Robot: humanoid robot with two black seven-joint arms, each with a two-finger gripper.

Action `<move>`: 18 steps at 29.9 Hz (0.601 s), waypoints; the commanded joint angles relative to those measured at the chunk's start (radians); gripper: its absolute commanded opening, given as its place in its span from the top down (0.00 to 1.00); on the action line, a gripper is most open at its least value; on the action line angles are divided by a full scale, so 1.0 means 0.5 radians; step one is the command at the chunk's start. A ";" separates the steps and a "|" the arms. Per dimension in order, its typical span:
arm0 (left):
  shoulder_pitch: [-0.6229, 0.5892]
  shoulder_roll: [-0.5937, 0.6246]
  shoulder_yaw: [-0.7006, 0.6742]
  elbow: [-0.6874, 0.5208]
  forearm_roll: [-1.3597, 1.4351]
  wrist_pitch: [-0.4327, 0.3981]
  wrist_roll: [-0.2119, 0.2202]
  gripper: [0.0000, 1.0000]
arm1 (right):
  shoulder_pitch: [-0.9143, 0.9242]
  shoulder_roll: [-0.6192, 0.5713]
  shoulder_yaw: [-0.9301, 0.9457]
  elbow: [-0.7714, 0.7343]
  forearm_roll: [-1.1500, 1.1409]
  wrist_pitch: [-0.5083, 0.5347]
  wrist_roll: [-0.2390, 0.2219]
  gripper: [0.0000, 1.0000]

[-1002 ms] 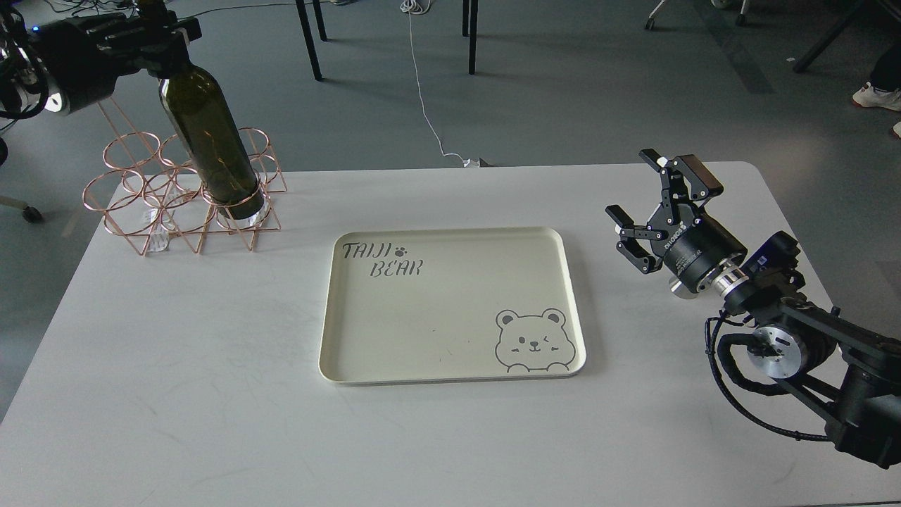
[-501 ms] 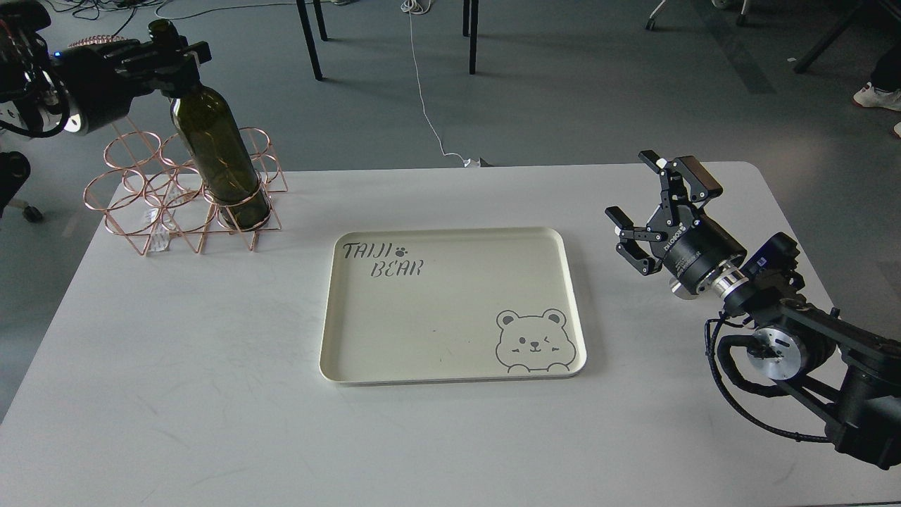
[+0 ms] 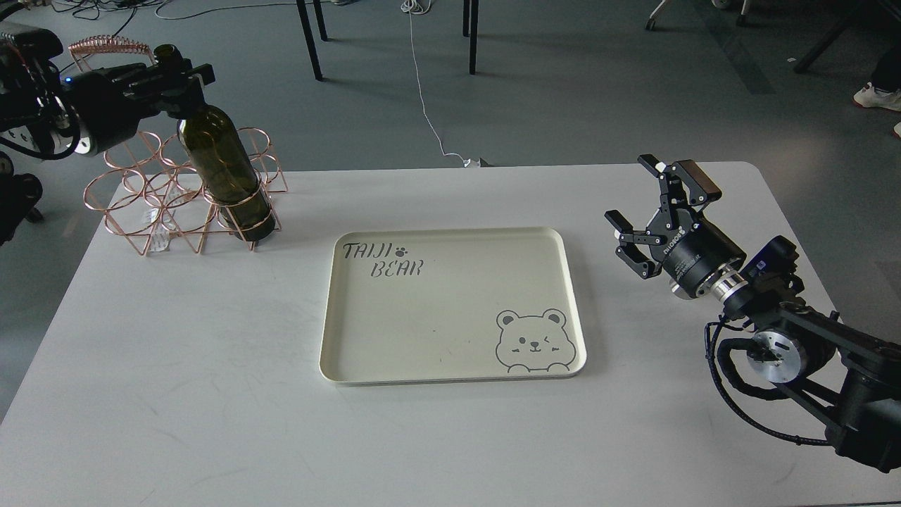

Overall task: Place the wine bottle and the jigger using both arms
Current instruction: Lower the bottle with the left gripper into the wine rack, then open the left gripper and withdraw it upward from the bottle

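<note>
The dark olive-green wine bottle stands tilted in the front right ring of a copper wire rack at the table's far left. My left gripper is shut on the bottle's neck, just below its mouth. My right gripper is open and empty above the table's right side, to the right of the cream tray. The jigger is not in view.
The cream tray, printed with "TAIJI BEAR" and a bear face, lies empty at the table's middle. A white cable and chair legs are on the floor beyond the table's far edge.
My left gripper has lowered the bottle deeper into the rack ring, shifting slightly right. My right gripper has barely moved.
</note>
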 commanded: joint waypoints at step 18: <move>0.000 -0.014 0.006 0.003 -0.001 -0.001 0.000 0.54 | -0.010 -0.003 0.003 0.004 0.000 0.000 0.000 0.01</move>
